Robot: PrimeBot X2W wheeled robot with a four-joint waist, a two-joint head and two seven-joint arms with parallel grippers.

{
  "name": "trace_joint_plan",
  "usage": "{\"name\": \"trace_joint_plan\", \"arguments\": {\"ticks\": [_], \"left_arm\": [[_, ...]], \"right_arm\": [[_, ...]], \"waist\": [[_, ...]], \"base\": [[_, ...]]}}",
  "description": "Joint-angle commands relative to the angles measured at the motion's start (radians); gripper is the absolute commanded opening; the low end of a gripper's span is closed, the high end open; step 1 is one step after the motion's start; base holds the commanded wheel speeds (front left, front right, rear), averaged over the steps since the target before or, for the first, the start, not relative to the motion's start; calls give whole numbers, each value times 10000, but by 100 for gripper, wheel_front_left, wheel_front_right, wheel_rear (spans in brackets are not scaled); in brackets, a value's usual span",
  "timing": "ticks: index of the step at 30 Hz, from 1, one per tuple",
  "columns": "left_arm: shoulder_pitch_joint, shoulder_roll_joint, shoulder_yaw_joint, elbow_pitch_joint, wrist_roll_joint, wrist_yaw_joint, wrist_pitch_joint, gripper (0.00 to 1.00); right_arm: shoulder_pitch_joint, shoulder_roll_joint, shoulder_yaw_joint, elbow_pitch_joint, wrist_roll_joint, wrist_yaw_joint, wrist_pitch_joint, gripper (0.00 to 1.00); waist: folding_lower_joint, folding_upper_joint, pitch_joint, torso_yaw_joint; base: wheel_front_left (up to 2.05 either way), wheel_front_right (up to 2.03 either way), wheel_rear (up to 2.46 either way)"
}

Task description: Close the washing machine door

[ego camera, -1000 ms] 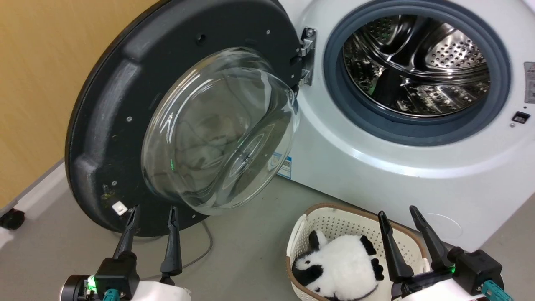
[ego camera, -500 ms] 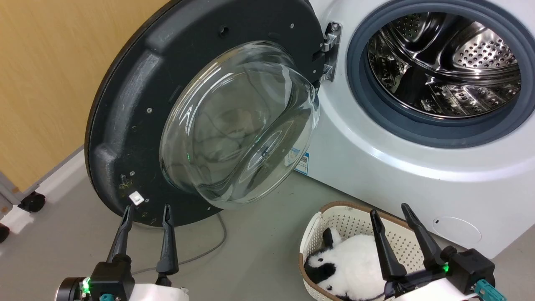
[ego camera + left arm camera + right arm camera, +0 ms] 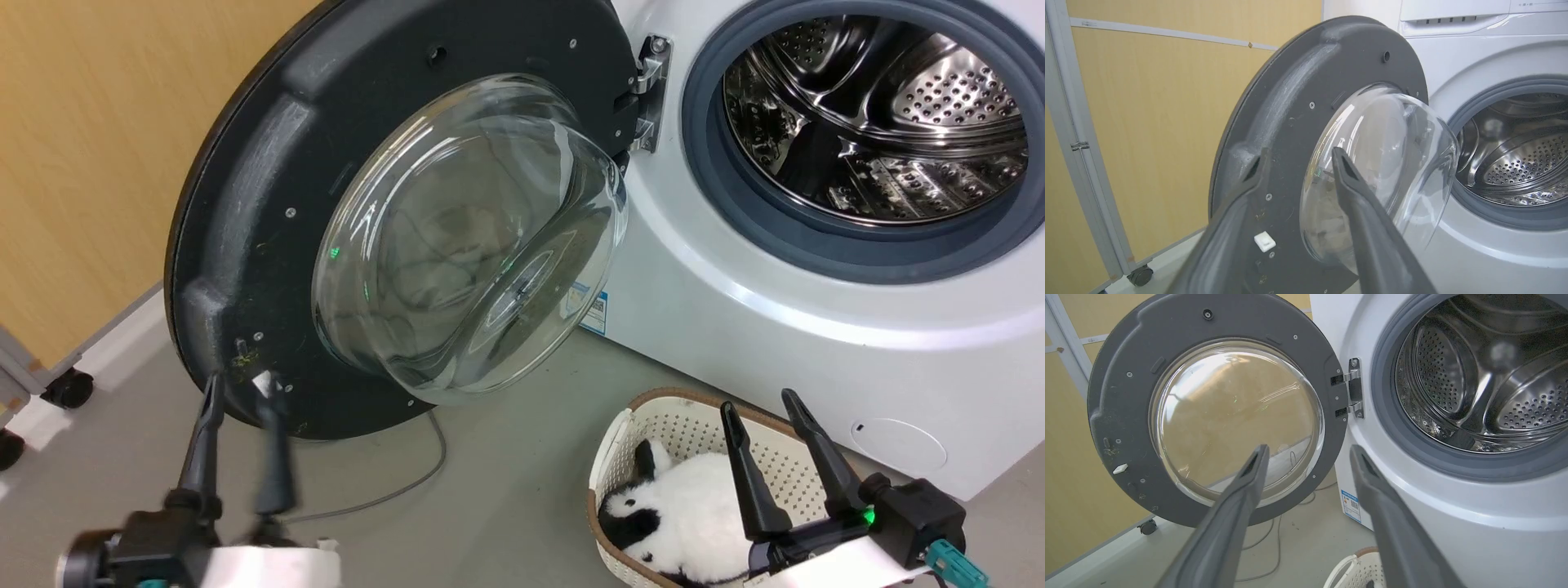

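The washing machine door (image 3: 245, 204) stands swung wide open to the left, its matte black inside and bulging glass window (image 3: 465, 237) facing me. To its right is the white washing machine (image 3: 735, 310) with its steel drum (image 3: 873, 122) exposed. My left gripper (image 3: 242, 390) is open at the door's lower left rim, its blurred fingertips overlapping the edge near a small white tab; whether they touch it I cannot tell. In the left wrist view the left gripper (image 3: 1301, 152) points at the door (image 3: 1274, 114). My right gripper (image 3: 758, 403) hangs open over the basket, aimed at the door (image 3: 1118, 396) hinge side.
A cream perforated basket (image 3: 620, 425) holding a black-and-white plush toy (image 3: 686, 506) sits on the floor in front of the machine. A grey cable (image 3: 424, 474) lies under the door. A wood-panel wall and a caster wheel (image 3: 69, 388) are at the left.
My left gripper has moved up and left to the door's lower rim, and its fingers have drawn somewhat closer together. The head camera shifted early on. The right gripper has barely moved.
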Motion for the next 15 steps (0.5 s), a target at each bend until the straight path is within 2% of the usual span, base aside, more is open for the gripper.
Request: {"name": "trace_joint_plan", "arguments": {"ticks": [1, 5, 9, 15], "left_arm": [[-141, 12, 125, -188, 12, -67, -42, 0], [-545, 268, 763, -783, -13, -405, -42, 0], [-1150, 807, 1588, -998, -129, -785, -42, 0], [-2242, 2404, 2636, 207, -148, -1373, -42, 0]], "right_arm": [[-140, 20, -18, -67, 17, 8, -45, 100], [-71, 20, -141, -146, -71, 8, -45, 100], [54, 20, -327, -268, -164, 8, -45, 100], [136, -22, -393, -372, -336, 8, -45, 100]], "waist": [[0, -1, 12, -2], [0, -1, 70, -20], [0, -1, 149, -49], [0, -1, 352, -287]], "base": [[0, 0, 0], [0, 0, 0], [0, 0, 0], [0, 0, 0]]}}
